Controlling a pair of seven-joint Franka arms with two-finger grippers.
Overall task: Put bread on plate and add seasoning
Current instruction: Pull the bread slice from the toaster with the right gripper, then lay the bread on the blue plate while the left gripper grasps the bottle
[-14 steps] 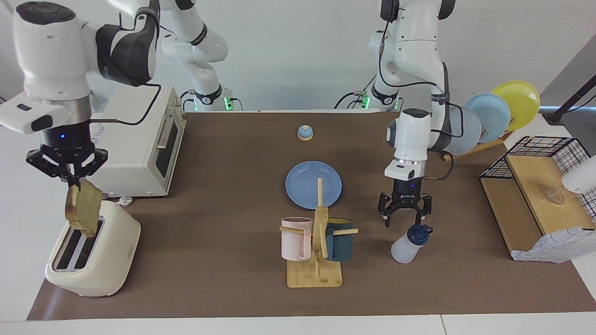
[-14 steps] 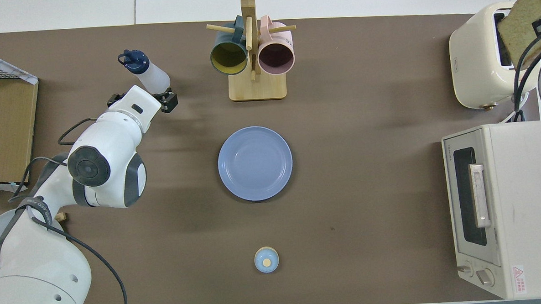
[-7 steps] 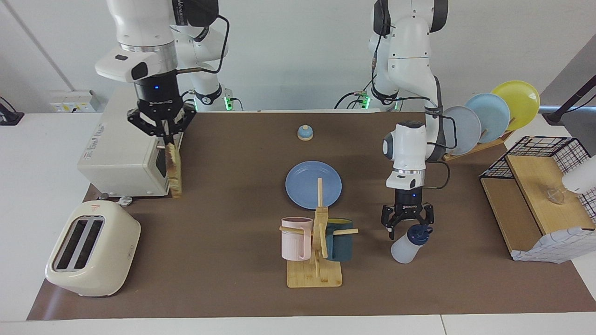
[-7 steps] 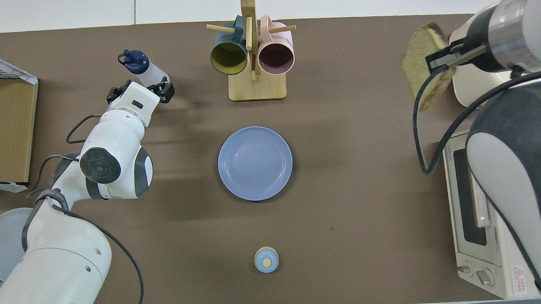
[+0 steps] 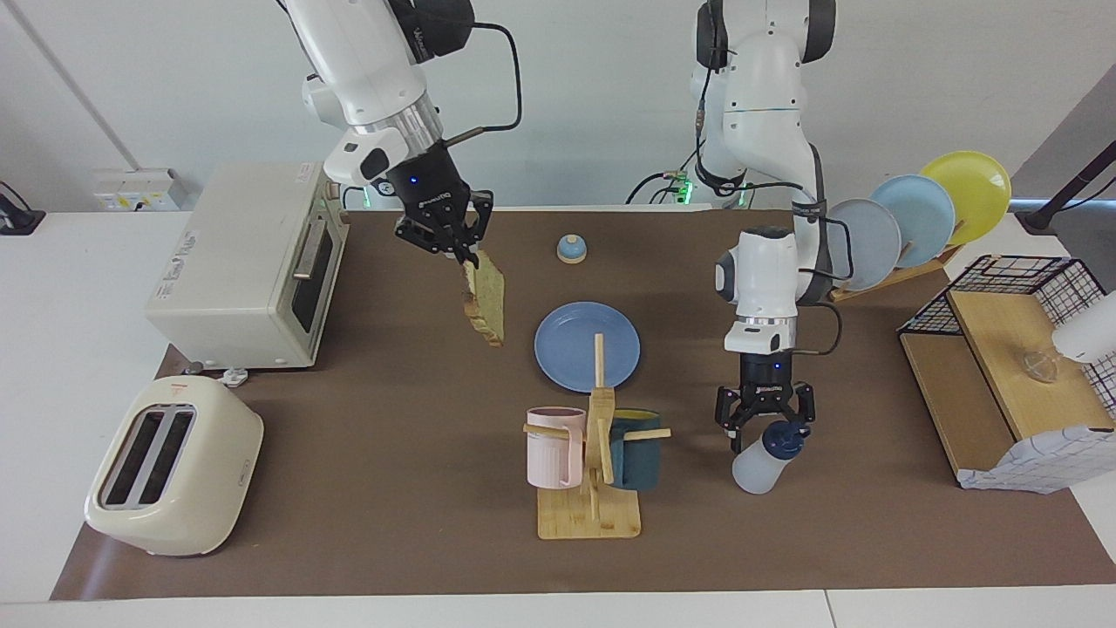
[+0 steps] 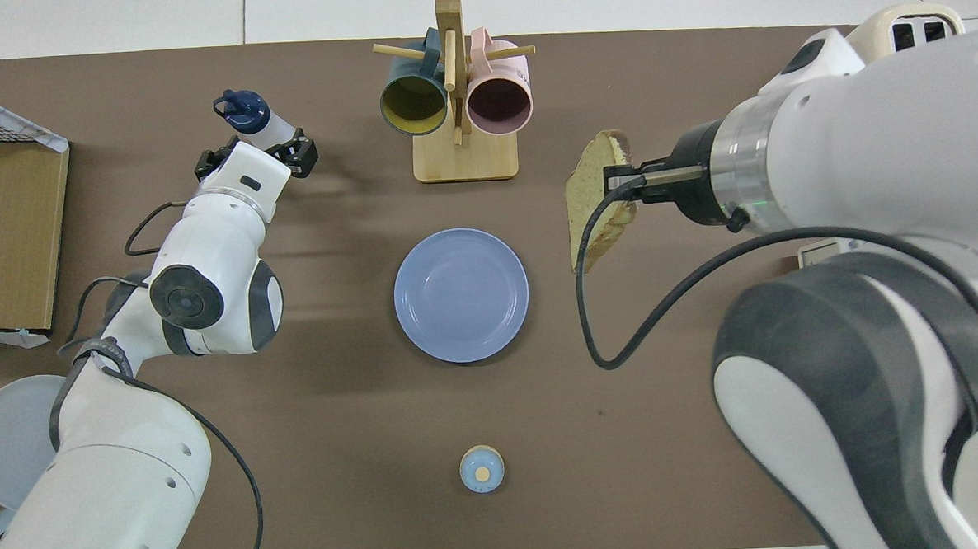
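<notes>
Since earlier frame: right gripper [image 5: 460, 250] carries bread [image 5: 485, 301] from toaster [image 5: 173, 478] toward plate [image 5: 587, 346]; slice hangs long-axis-down below clamped fingertips, plate just beside. Left gripper [image 5: 765, 425] spread over seasoning [image 5: 765, 457].

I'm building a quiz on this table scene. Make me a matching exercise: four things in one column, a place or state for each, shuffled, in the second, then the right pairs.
Things:
1. bread
2. plate
3. seasoning
4. bell

Places or states:
A. lying flat and empty, nearer to the robots than the mug rack
B. under the open left pincer, not gripped
C. hanging in the air from the shut right pincer
D. standing alone, nearer to the robots than the plate

Pairs: 1-C, 2-A, 3-B, 4-D
</notes>
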